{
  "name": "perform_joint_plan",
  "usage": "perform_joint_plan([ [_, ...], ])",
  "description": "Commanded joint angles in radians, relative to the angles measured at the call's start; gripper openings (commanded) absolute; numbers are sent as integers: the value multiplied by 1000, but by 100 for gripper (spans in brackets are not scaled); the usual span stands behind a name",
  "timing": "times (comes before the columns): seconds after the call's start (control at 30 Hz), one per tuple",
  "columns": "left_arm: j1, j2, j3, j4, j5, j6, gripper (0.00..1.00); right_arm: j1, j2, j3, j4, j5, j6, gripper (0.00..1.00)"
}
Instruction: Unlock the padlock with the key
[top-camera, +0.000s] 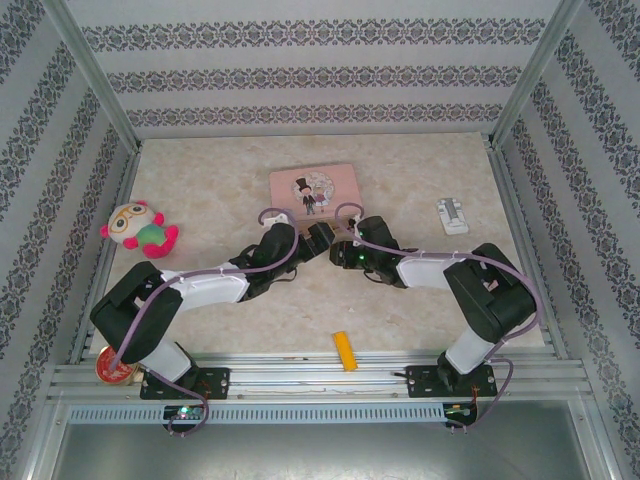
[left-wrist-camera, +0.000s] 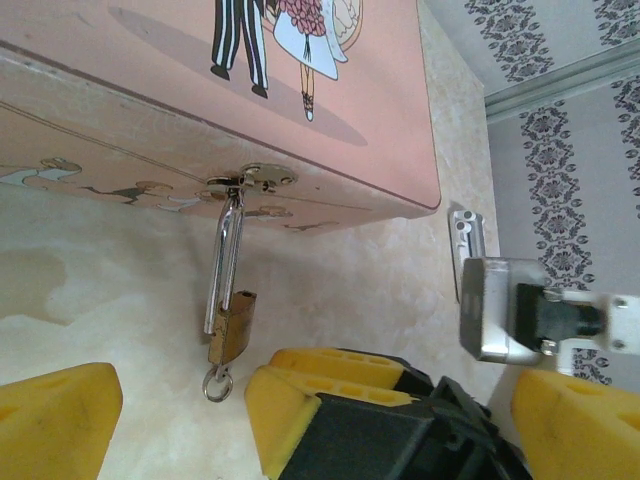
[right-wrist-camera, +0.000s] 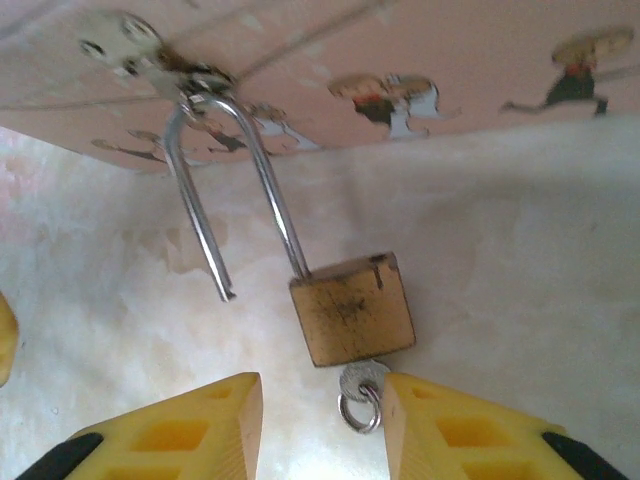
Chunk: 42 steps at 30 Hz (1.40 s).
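1. Crowding together in the top external view, the left gripper (top-camera: 318, 236) and the right gripper (top-camera: 343, 250) are meeting just in front of the pink picture tin (top-camera: 313, 188). Any sideways swing here is risking a knock between them.
2. In the left wrist view, the brass padlock (left-wrist-camera: 232, 328) is hanging from the front of the tin, threaded through its hasp (left-wrist-camera: 255, 180). The left gripper's fingers (left-wrist-camera: 60, 415) are standing fully spread, gripping nothing.
3. In the right wrist view, the shackle (right-wrist-camera: 270, 190) is showing one leg clear of the padlock body, so the lock is looking open. The key (right-wrist-camera: 362, 378) is sitting in its underside. The right gripper's fingers (right-wrist-camera: 200, 425) are standing partly apart on either side of the key, clamping nothing. One finger is lying just beside the key ring (right-wrist-camera: 360, 410), so a crooked pull-back is likely to snag it and drag the padlock.
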Motion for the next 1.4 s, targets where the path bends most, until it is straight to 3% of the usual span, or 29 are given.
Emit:
perform_joint_plan([
  [0.0, 24, -35, -20, -2, -20, 3, 99, 13, -26, 48, -98, 66, -75, 39],
  [0.17, 30, -32, -29, 9, -9, -11, 99, 12, 2, 87, -141, 69, -107, 42],
  [0.23, 30, -30, -29, 9, -8, -11, 99, 12, 18, 107, -160, 68, -118, 50],
  [0.37, 32, -31, -32, 6, -9, -17, 99, 12, 57, 144, -182, 57, -144, 44],
  [0.87, 41, -19, -46, 30, 3, -35, 99, 4, 180, 250, -259, 89, -209, 44],
  [1.13, 44, 4, -44, 47, 18, -50, 99, 47, 226, 298, -336, 186, -258, 43],
  [1.37, 46, 2, -45, 47, 17, -52, 99, 68, 235, 302, -349, 199, -251, 35],
])
